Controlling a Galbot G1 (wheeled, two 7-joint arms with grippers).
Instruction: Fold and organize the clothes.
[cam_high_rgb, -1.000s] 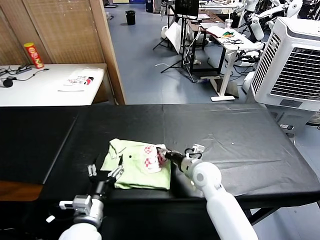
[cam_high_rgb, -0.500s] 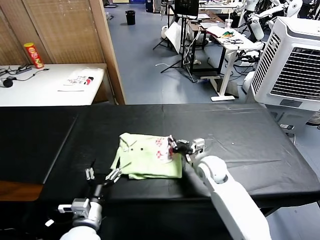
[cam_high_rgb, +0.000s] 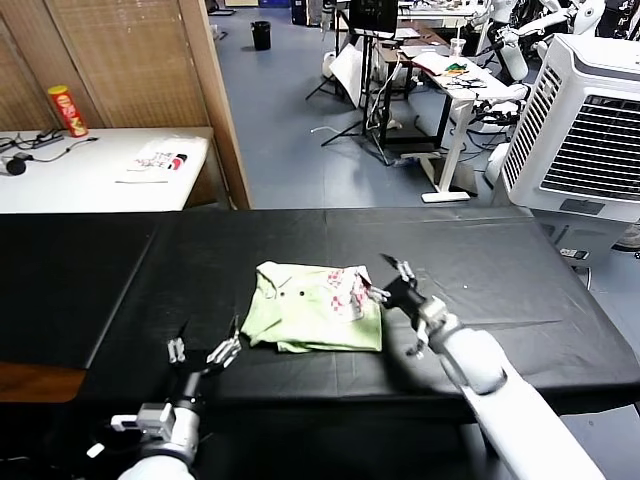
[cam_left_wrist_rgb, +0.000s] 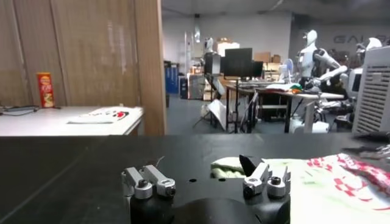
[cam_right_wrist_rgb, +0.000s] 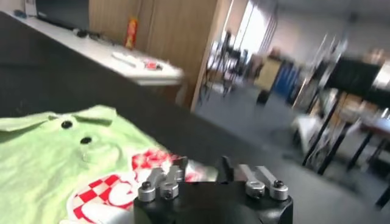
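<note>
The clothes, one pale lime-green shirt, lie folded into a rough rectangle in the middle of the black table. The collar and dark buttons are on the left and the red-pink checked patch is on the right. My right gripper is at the patch end, fingers spread open. In the right wrist view the shirt lies just ahead of the right gripper, with a bit of the patch edge between the fingers. My left gripper stands open near the front edge, apart from the shirt.
A white side table at the back left carries a red-yellow can and papers. A wooden partition stands behind the table. A white air cooler stands at the far right.
The shirt has slid to the right and farther away together with my right gripper, which has now opened. My left gripper has stayed near the front edge.
</note>
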